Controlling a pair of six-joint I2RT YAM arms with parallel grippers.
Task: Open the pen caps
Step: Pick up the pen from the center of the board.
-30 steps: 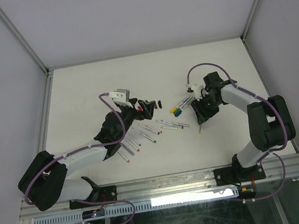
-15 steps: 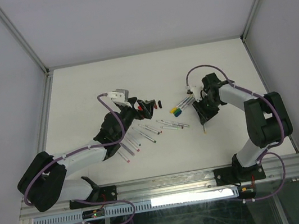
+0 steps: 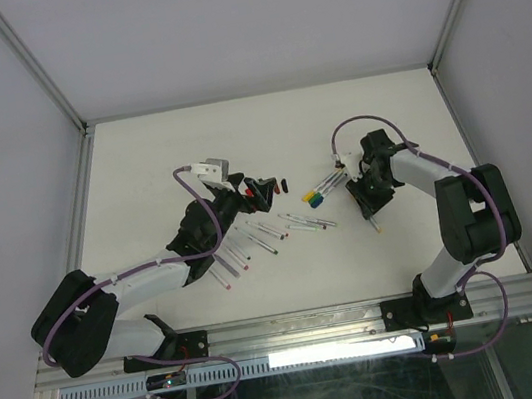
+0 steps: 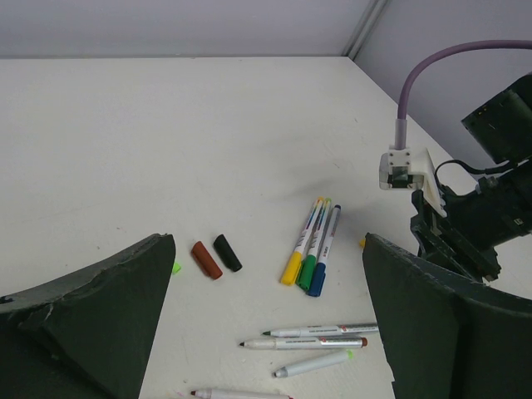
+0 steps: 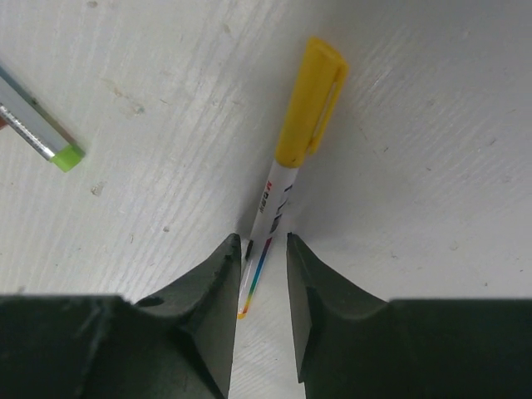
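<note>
My right gripper [image 5: 264, 245] is part open around the white barrel of a pen [image 5: 274, 199] lying on the table; its yellow cap [image 5: 312, 100] points away from the fingers. From above, this pen [image 3: 375, 225] sticks out toward the near edge below the right gripper [image 3: 366, 206]. My left gripper [image 4: 268, 249] hangs wide open above the table and holds nothing. Beyond it lie three capped pens [image 4: 307, 249], yellow, green and blue, side by side. Two loose pen caps, a brown-red one [image 4: 206, 259] and a black one [image 4: 227, 252], lie to their left.
Several uncapped pens [image 4: 320, 337] lie between and below the left fingers, and more lie in a row [image 3: 243, 249] beside the left arm. A grey pen end with a green tip [image 5: 41, 129] lies left of the right gripper. The right arm [image 4: 478, 216] fills the right of the left wrist view.
The right jaws have narrowed around the yellow-capped pen, and the pen's near end has swung rightward with the gripper. The left arm has stayed still.
</note>
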